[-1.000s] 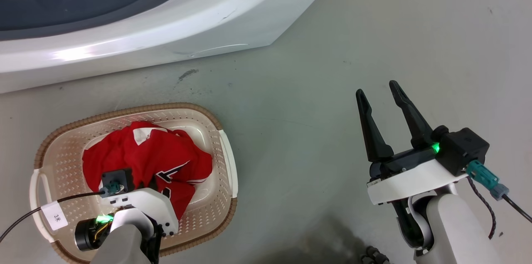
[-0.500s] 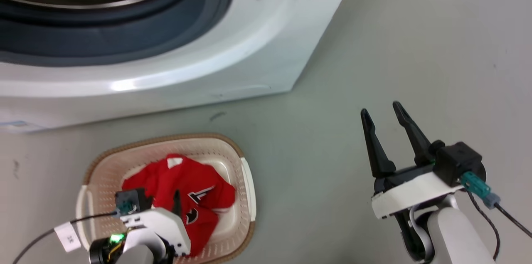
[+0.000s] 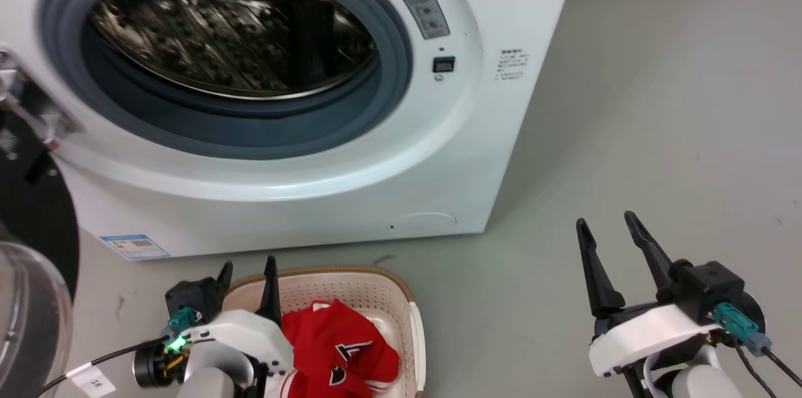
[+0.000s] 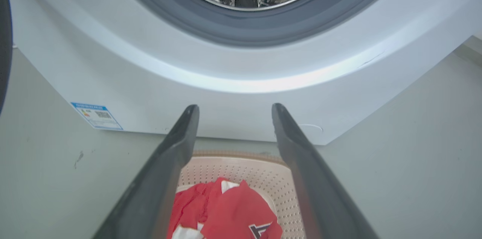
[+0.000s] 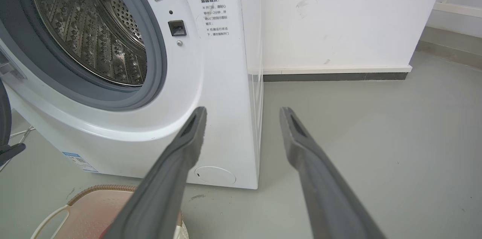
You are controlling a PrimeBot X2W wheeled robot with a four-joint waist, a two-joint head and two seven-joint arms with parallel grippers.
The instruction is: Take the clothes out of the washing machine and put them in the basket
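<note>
A bright red soft jersey (image 3: 341, 354) with white trim and black-and-white lettering lies crumpled in the low oval cream perforated plastic basket (image 3: 376, 298), on the grey floor (image 3: 626, 103) just before the large white front-loading washing machine (image 3: 476, 135). The left gripper (image 3: 248, 266) hangs over the basket, fingers spread, empty; the right gripper (image 3: 605, 220), well apart, is over bare floor, also open and empty.

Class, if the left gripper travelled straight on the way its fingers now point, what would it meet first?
Probably the lower front panel of the white front-loading washing machine, below its grey rubber porthole rim. The left gripper, open, aims over the cream perforated basket; depth is unclear.
</note>
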